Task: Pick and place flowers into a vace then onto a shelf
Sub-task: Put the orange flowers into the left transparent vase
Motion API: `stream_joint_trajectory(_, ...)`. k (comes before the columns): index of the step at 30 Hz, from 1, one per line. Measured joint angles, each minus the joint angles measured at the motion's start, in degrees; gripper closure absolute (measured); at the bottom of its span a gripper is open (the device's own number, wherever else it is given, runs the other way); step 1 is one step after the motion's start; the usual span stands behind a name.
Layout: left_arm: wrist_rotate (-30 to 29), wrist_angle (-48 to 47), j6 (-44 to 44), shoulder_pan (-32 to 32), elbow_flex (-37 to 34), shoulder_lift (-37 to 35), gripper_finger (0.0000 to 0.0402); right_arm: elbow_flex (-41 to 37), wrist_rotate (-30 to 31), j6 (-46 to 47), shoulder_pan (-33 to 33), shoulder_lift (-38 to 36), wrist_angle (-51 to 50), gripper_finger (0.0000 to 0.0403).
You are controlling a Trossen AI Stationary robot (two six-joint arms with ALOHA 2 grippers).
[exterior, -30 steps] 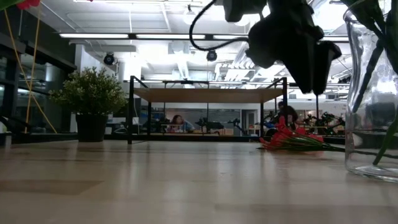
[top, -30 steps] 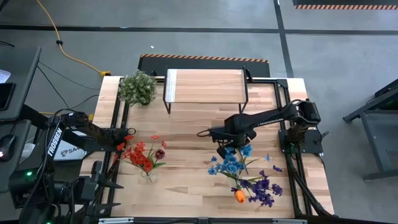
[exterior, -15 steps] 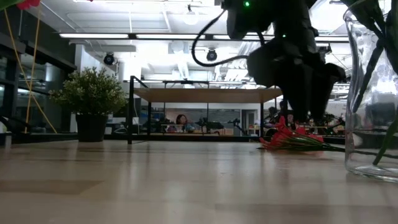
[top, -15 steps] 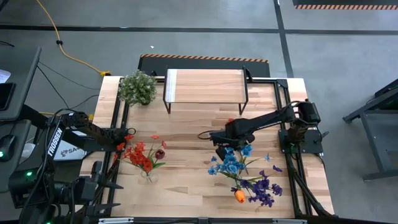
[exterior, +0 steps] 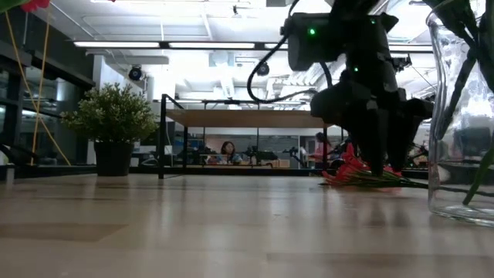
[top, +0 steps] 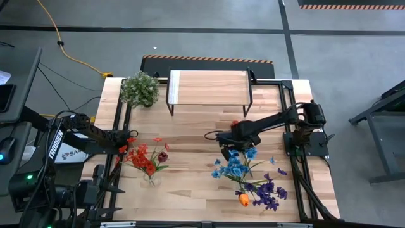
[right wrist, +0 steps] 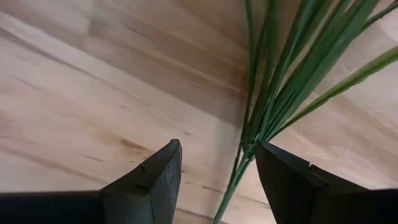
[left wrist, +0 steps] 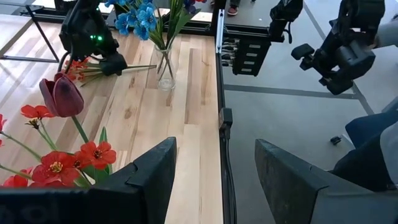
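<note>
Near the table's middle, right claw (top: pixel 223 151) hovers open over loose flower stems (right wrist: pixel 273 93); left claw (left wrist: pixel 214 171) waits open at the left edge.

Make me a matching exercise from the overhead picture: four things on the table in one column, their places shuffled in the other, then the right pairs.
Things:
1. potted plant
2. shelf
3. orange tulip
4. dark red tulip

Places:
A. beside the purple blooms, right side, by the near edge of the table
B. far left corner
C. among the red blooms, left side
D. middle of the far edge, just right of the potted plant

Pairs: 1-B, 2-D, 3-A, 4-C
</note>
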Motion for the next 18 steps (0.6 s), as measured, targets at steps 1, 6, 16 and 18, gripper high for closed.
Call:
stream_joint_trajectory(1, 0.02, 0.0, 0.0, 0.0, 0.0, 0.0, 0.0151, -0.51, -0.09, 0.0, 0.0, -0.01, 0.11, 0.0208)
stream_joint_trajectory(6, 0.04, 0.02, -0.02, 0.0, 0.0, 0.0, 0.0151, -2.6, -0.24, 1.03, 0.0, 0.01, 0.52, 0.0208)
stream_joint_trajectory(16, 0.08, 0.02, -0.02, 0.0, 0.0, 0.0, 0.0151, -9.04, -4.34, 4.58, -0.02, -0.32, 11.67, 0.0208)
stream_joint_trajectory(18, 0.09, 0.02, -0.02, 0.0, 0.01, 0.0, 0.0151, -9.1, -4.37, 4.63, -0.02, -0.28, 11.75, 0.021)
